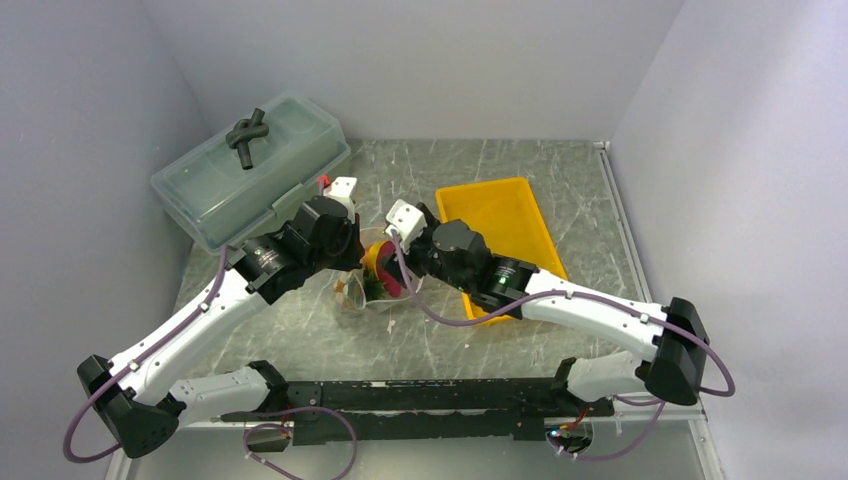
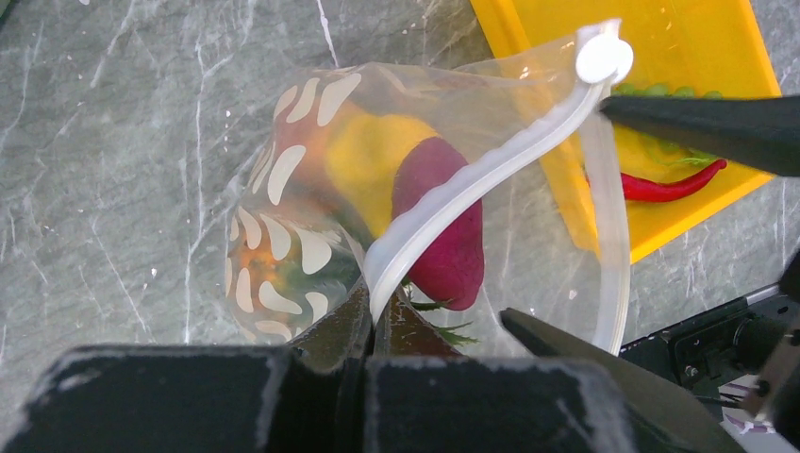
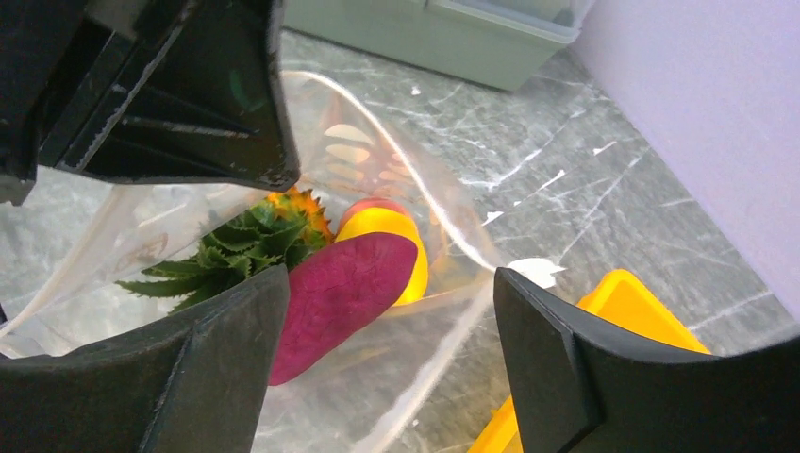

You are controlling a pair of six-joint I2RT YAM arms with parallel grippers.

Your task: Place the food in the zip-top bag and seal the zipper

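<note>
**Left hand pins the bag mouth; chili and grapes wait in the tray**

Black fingers of the left hand [image 2: 375,326] fill the bottom of its own view, clenched on the whitish zipper strip [image 2: 472,189] at one end of the mouth. Under everything spreads the grey marbled table [image 1: 330,340], with a large translucent lidded box [image 1: 250,170] at its far left and a rigid yellow tray [image 1: 500,215] to the right. Between the two arms sits the soft clear zip-top bag printed with white dots [image 2: 283,179], its mouth gaping toward the tray. Inside it are an orange toy pineapple with green crown [image 3: 255,236], a yellow fruit [image 2: 373,160] and a dark purple piece [image 2: 443,226].

The right hand [image 3: 391,278] hangs over the mouth, fingers spread and gripping nothing. Two pieces lie outside the bag: a slim red chili [image 2: 665,187] and a green grape bunch [image 2: 660,92]. Both are in the tray, just beyond the bag's open edge on the right arm's side. The chili's long axis runs across the tray's near corner, so the nearer right hand looks best placed to take it crosswise. Smallest, the round white slider [image 2: 604,58] sits at the strip's far end, the zipper unsealed.
</note>
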